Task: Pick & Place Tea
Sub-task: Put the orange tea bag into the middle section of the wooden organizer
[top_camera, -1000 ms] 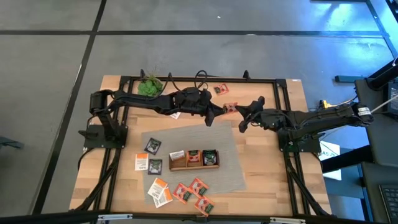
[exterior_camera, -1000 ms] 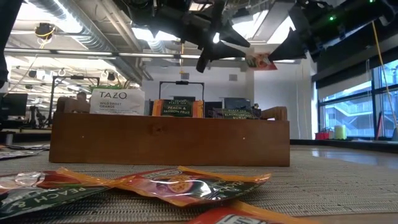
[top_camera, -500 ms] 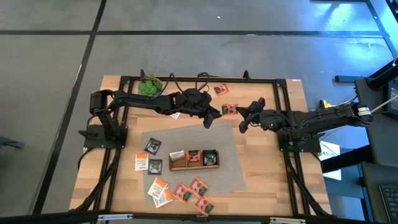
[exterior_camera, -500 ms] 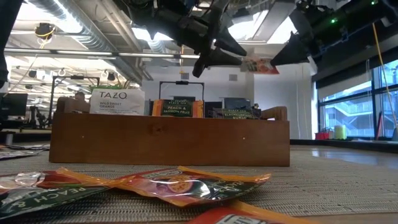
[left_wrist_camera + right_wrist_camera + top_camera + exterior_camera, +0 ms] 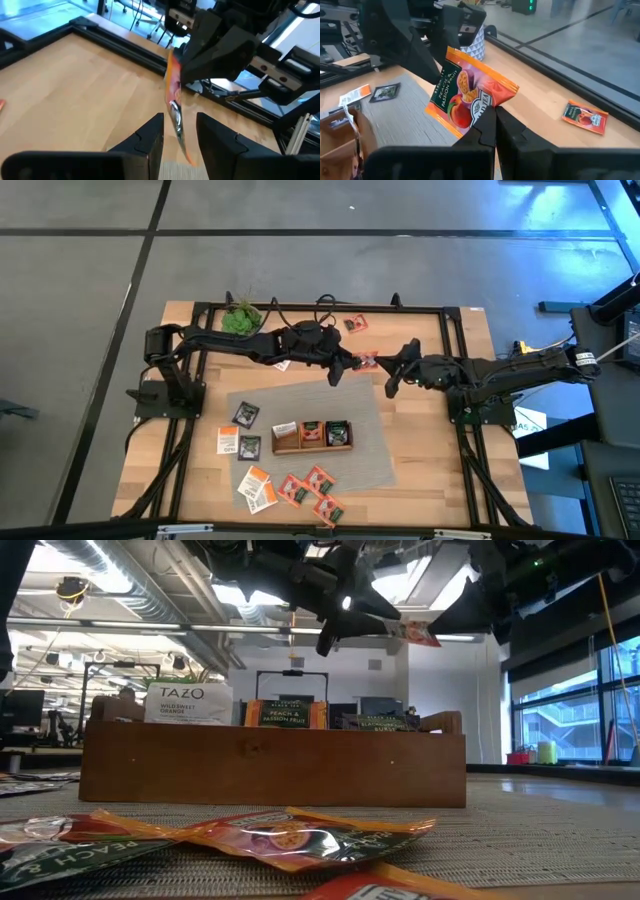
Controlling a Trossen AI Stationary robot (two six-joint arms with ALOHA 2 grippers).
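Midair, the right claw [image 5: 492, 117] pinches a red sachet [image 5: 470, 95] between the left claw's [image 5: 177, 132] parted fingers.

Open-plan office or lab: exposed ceiling ducts [image 5: 120, 580], monitors [image 5: 22, 708], tall windows [image 5: 570, 705], concrete floor [image 5: 80, 280].

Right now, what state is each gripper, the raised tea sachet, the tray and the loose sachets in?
Right gripper: jaws shut on the raised sachet, above the table.
Raised sachet: red-orange, held in the air, its free edge between the left jaws.
Left gripper: jaws open around that sachet, not yet closed.
Tray: on the mat, upright sachets in all three compartments.
Loose sachets: flat on the table.
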